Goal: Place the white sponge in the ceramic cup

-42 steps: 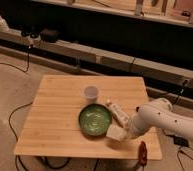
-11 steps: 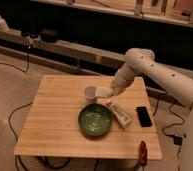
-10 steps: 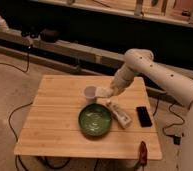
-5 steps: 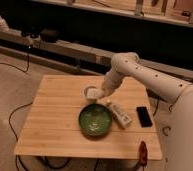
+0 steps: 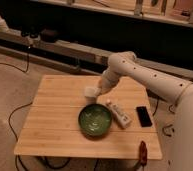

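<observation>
The ceramic cup [image 5: 91, 92] is a small white round cup standing on the wooden table [image 5: 55, 115], behind the green bowl. My gripper [image 5: 99, 88] is at the end of the white arm, which reaches in from the right. It sits right at the cup's right rim, touching or just above it. The white sponge shows at the gripper's tip. It is held in the gripper, at the cup's mouth.
A wide dark green bowl [image 5: 95, 120] sits mid-table in front of the cup. A long white tube [image 5: 119, 113] and a black phone [image 5: 143, 116] lie to its right. A red-handled tool [image 5: 142, 150] lies at the front right edge. Cables run across the floor on the left.
The arm has swung left and up from beside the tube. The gripper has gone from right of the cup to right at its rim. The bowl, tube and phone have not moved.
</observation>
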Robot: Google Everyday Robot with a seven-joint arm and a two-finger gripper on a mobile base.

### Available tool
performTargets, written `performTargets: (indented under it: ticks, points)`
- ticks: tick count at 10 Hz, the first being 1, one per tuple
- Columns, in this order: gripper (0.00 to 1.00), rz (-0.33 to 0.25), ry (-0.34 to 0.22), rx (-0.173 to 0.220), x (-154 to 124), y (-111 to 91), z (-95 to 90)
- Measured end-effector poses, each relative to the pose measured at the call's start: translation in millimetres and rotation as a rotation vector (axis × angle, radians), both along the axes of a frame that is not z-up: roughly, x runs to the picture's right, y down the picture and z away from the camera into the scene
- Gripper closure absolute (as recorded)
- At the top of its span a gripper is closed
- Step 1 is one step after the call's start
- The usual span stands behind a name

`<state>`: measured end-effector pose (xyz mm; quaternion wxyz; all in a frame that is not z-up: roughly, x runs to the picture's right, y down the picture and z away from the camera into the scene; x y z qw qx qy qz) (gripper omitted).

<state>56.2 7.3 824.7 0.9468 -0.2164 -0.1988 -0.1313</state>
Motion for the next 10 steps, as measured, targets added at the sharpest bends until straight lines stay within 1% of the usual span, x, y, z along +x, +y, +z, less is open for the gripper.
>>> performTargets:
  ticks: [2,3,5,7,8,10]
  points:
    - [1.00,0.016,0.015,-0.011,-1.6,-3.0,-1.9]
    - [1.00,0.021,0.012,-0.016,-7.5,-4.6,-3.9]
    - [1.00,0.021,0.007,-0.015,-14.3,-6.3,-6.8]
    - [0.99,0.023,0.011,-0.010,-14.6,-9.0,-8.5]
    - [0.93,0.027,0.017,-0.009,-13.1,-10.4,-8.7]
    - [0.73,0.038,0.032,-0.011,-7.8,-12.7,-9.4]
